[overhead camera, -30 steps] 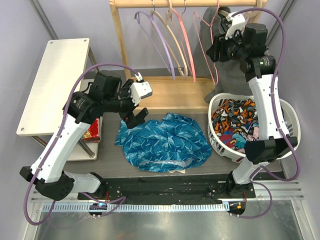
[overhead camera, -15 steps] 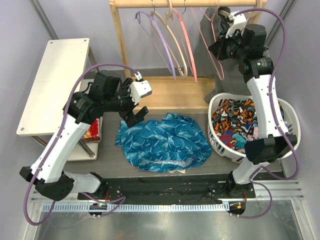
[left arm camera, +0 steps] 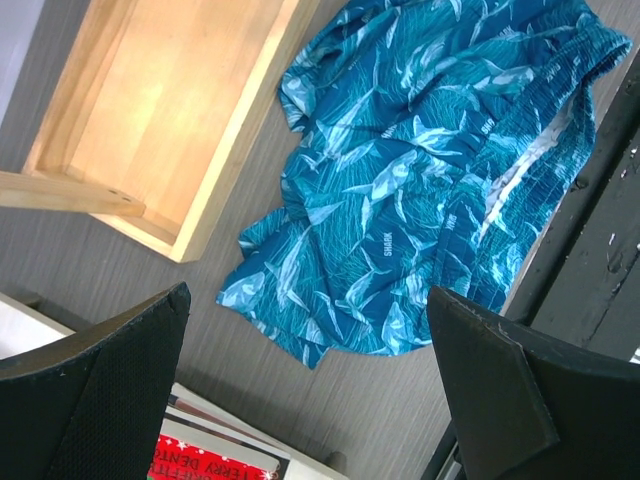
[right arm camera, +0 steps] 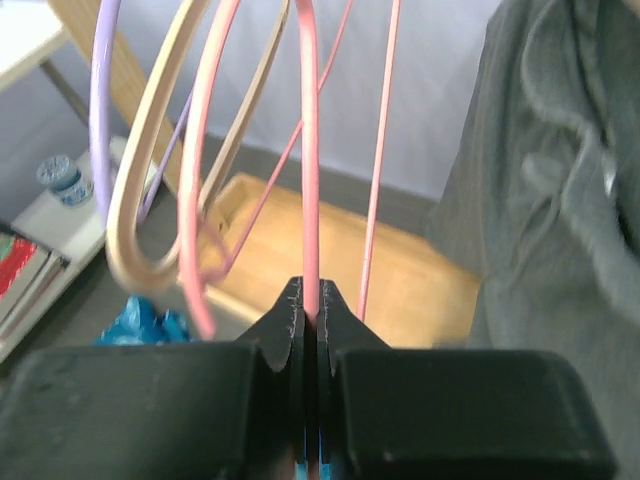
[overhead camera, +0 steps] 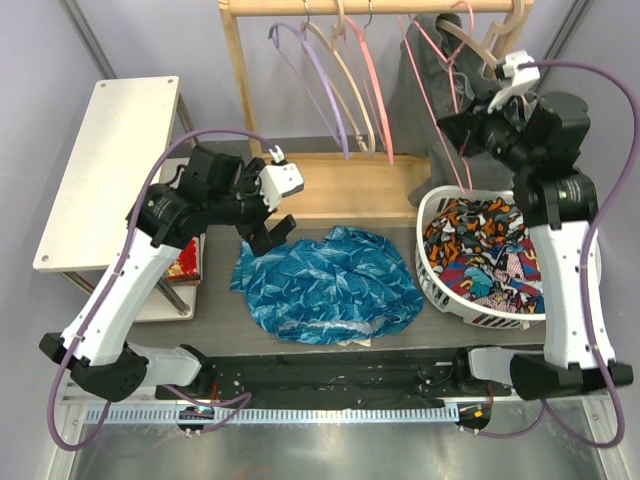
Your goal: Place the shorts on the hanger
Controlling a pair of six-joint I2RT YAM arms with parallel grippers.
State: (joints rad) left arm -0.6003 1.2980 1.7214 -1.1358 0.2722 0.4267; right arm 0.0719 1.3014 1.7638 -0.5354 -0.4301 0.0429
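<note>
The shorts [overhead camera: 325, 280] lie crumpled on the dark table between the arms, blue with a lighter teal print; the left wrist view shows the shorts [left arm camera: 420, 160] too. My left gripper [overhead camera: 270, 225] hovers over their left edge, open and empty [left arm camera: 308, 330]. At the rack's right end, my right gripper [overhead camera: 457, 128] is shut on the hanger [overhead camera: 425, 55], a thin pink wire one. In the right wrist view the hanger wire [right arm camera: 308, 150] runs straight up from between the closed tips of my right gripper [right arm camera: 311, 295].
The wooden rail [overhead camera: 380, 7] carries purple, beige and salmon hangers [overhead camera: 345, 90], a wooden hanger [overhead camera: 490, 40] and a grey garment [overhead camera: 420, 110]. A white basket [overhead camera: 432, 280] of patterned clothes stands right. A white shelf [overhead camera: 110, 170] with books stands left. The rack's wooden base [overhead camera: 350, 195] lies behind the shorts.
My right gripper has shut on the pink wire hanger and moved right and nearer, lifting the hanger off the rail. The left arm and the shorts have not moved.
</note>
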